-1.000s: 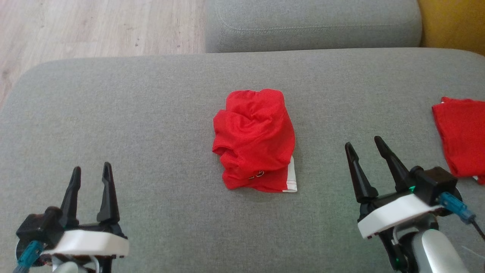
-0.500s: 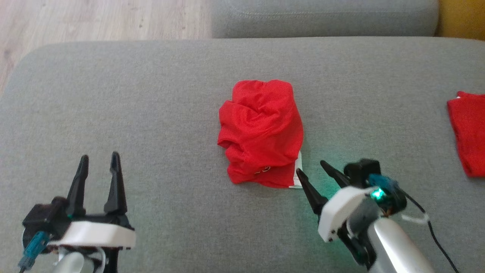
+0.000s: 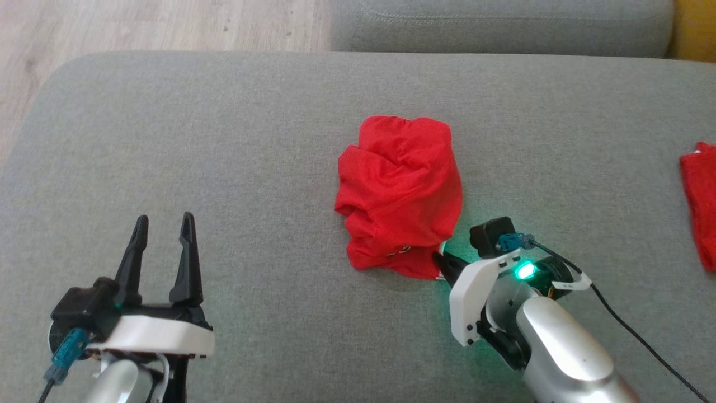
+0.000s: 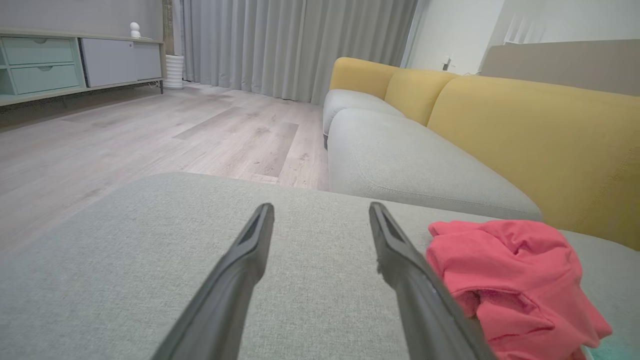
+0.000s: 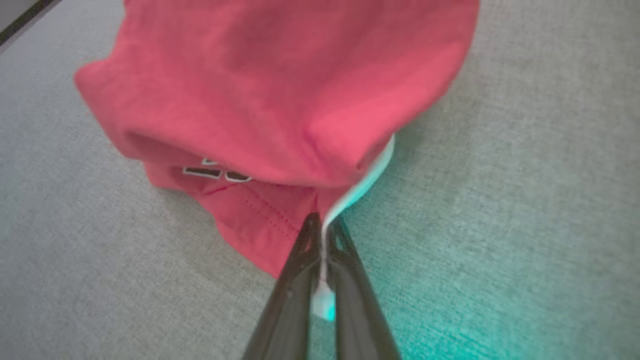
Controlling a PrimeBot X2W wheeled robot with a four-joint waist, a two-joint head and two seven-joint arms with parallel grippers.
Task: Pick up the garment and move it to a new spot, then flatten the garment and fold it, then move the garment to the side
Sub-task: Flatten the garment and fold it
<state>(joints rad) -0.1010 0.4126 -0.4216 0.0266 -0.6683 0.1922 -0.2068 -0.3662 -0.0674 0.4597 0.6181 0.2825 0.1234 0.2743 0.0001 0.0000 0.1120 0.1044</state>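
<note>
A crumpled red garment (image 3: 400,193) with a white trim lies in a heap mid-cushion on the grey sofa seat (image 3: 251,140). My right gripper (image 3: 442,262) is at its near right corner, shut on the garment; the right wrist view shows the fingers (image 5: 345,270) pinching the white trim and red hem of the garment (image 5: 280,100). My left gripper (image 3: 163,224) stands open over bare cushion at the lower left, well left of the heap. In the left wrist view the left gripper (image 4: 320,210) holds nothing, and the garment (image 4: 510,280) lies to its right.
A second red cloth (image 3: 699,207) lies at the cushion's right edge. Another grey cushion (image 3: 503,28) sits beyond, with a yellow backrest (image 4: 525,135) behind it. Wooden floor (image 3: 140,28) lies past the far left edge of the seat.
The right gripper swung left and down to the garment's near right corner and shut on its white trim. The head camera shifted, so the scene slid right. The left arm stayed put.
</note>
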